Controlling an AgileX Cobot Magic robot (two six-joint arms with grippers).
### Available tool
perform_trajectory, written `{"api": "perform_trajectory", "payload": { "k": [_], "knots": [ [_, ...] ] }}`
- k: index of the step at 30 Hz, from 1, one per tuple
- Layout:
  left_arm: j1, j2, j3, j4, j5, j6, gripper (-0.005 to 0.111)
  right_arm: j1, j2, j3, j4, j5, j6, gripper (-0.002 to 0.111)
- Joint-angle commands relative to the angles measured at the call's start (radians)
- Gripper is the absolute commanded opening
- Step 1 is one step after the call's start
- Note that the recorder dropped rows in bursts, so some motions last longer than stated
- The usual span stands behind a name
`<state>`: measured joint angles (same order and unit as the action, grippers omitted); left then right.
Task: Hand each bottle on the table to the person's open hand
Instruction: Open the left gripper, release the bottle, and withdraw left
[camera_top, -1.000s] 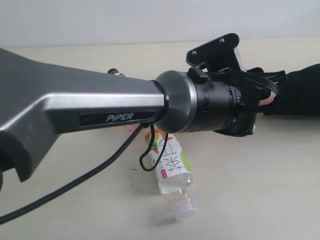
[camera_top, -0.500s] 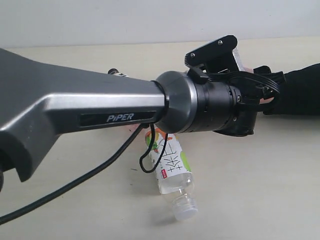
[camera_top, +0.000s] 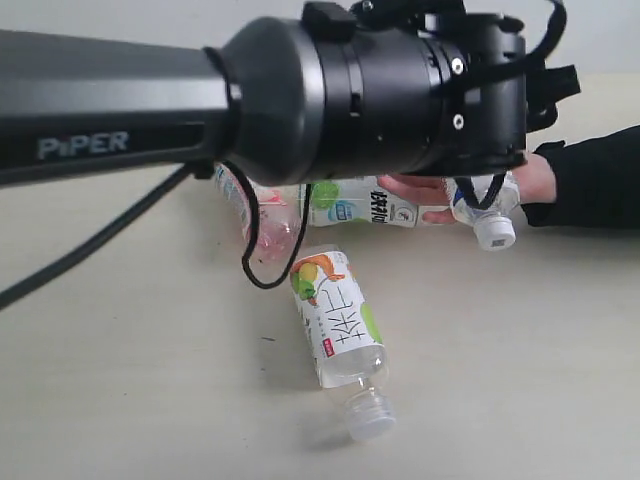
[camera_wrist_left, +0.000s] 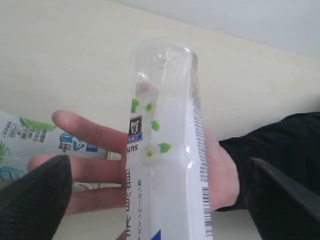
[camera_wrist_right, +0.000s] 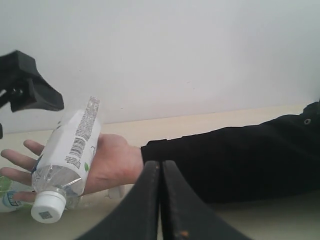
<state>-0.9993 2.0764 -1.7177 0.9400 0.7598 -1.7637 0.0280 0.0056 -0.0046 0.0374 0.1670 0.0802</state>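
Handover point. The person's open hand (camera_wrist_right: 112, 162), bare and palm up out of a black sleeve, is held low over the pale cream desk (camera_top: 520, 380). That puts it where my left arm can reach.

A clear plastic bottle with green leaf marks on its white label (camera_wrist_right: 70, 140) lies across that palm. Its white cap points off the palm's edge and its base is tipped upward. I judge the palm alone carries it.

Left hand (camera_wrist_left: 155, 167): fingers spread as wide as they go, one on each side of the bottle and clear of it. It grips nothing. It hovers just above the palm, which fits a delivery at the point of letting go.

Right hand (camera_wrist_right: 160, 167): fingers pressed flat together, empty, parked off to the side near the sleeve. I read it as idle.

On the desk:
- A clear bottle with fruit print and white cap (camera_top: 338, 325) lies on its side, nearest the exterior camera.
- A clear bottle with green and blue print (camera_top: 360, 203) lies on its side by the person's fingertips. I cannot tell whether they touch it.
- A pink-tinted clear bottle (camera_top: 262, 225) is partly hidden behind my arm's cable.

By my count, one bottle is delivered and three are left.
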Motion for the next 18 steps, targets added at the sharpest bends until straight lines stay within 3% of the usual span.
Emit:
{"api": "perform_trajectory", "payload": {
  "k": [1,4,7,14,18],
  "knots": [
    [0.003,-0.085,-0.004,-0.059,0.029,0.153,0.080,-0.004,-0.006,0.005,0.000,-0.011,-0.001,0.001],
    [0.003,-0.144,-0.004,-0.066,0.099,0.245,0.050,-0.004,-0.006,0.005,0.000,-0.011,-0.001,0.001],
    [0.003,-0.203,-0.004,-0.062,0.180,0.308,0.003,-0.004,-0.006,0.005,0.000,-0.011,-0.001,0.001],
    [0.001,-0.320,0.009,0.081,0.395,0.486,0.000,-0.004,-0.006,0.005,0.000,-0.011,-0.001,0.001],
    [-0.024,-0.377,0.118,0.218,0.408,0.448,0.000,-0.004,-0.006,0.005,0.000,-0.011,-0.001,0.001]
  ]
}}
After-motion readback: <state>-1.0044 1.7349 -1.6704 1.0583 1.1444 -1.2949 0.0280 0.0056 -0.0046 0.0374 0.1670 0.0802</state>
